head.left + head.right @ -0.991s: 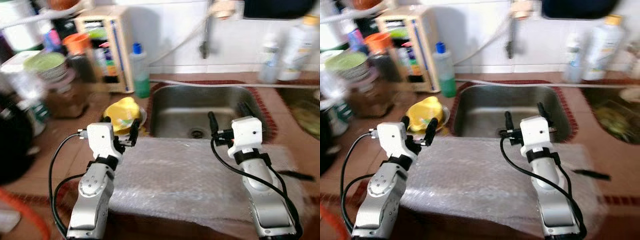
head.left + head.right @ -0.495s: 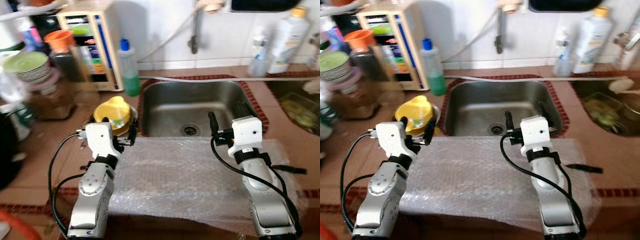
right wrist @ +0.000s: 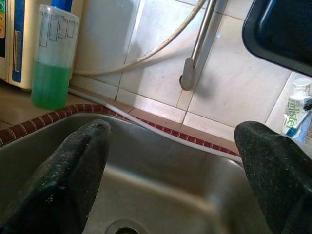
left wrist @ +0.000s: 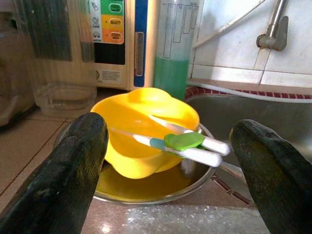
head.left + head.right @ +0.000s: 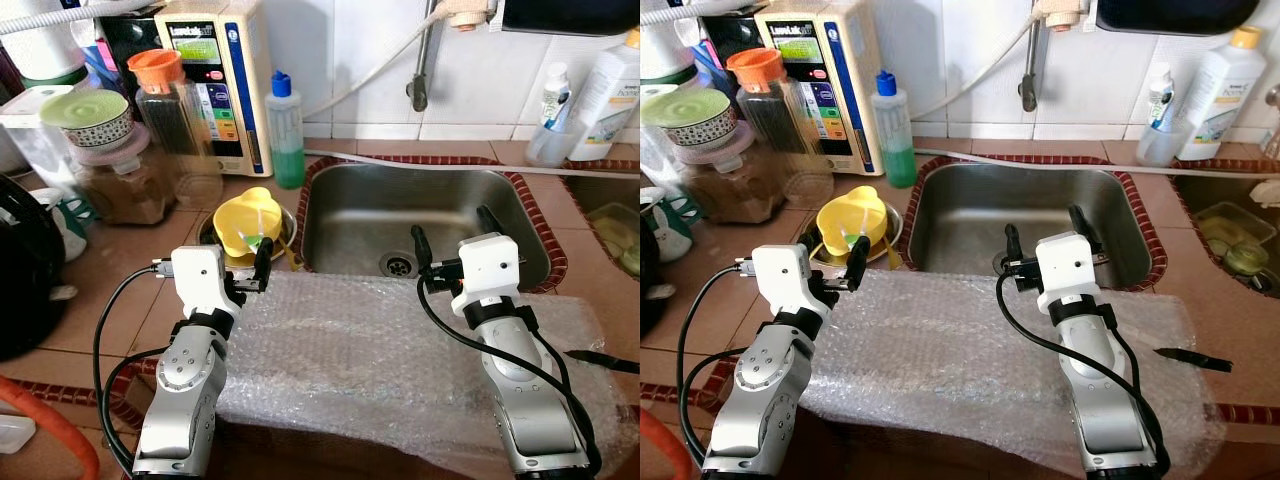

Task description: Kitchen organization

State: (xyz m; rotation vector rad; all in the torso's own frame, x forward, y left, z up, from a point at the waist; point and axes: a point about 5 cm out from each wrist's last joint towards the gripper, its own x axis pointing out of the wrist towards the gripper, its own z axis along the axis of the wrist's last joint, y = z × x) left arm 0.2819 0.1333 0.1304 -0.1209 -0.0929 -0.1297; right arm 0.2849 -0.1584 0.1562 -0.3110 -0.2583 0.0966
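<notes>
A tiled counter (image 5: 120, 290) of reddish-brown squares runs along a white tiled wall (image 5: 480, 70), and a steel sink (image 5: 330, 215) with a round drain is set into it, edged by a dark red patterned border. A wide sheet of bubble wrap (image 5: 360, 350), cloudy and dimpled, lies over the near edge of the counter in front of the sink; both silver arms are held above it.

The left gripper (image 5: 240, 258) sits at the sheet's far corner with its black fingers spread, pointing at a yellow plastic bowl (image 4: 141, 122). The bowl, rounded and glossy, sits in a shallow metal dish (image 4: 195, 183) just beside the sink's left rim, with a white utensil with a green band (image 4: 185, 144) lying across it.

The right gripper (image 5: 1042, 235) reaches over the sink's near rim, fingers also spread wide, holding nothing.

Behind the bowl stand a bottle of green liquid with a blue cap (image 5: 286, 135), a cream box-shaped appliance (image 5: 225, 80), and a clear jar with an orange lid (image 5: 170, 110). Further left, a green-lidded patterned bowl (image 5: 90, 115) rests on a jar of brown contents. A white bottle (image 5: 610, 95) stands right of the tap (image 5: 422, 70). A thin black object (image 5: 1193, 358) lies on the sheet's right edge.
</notes>
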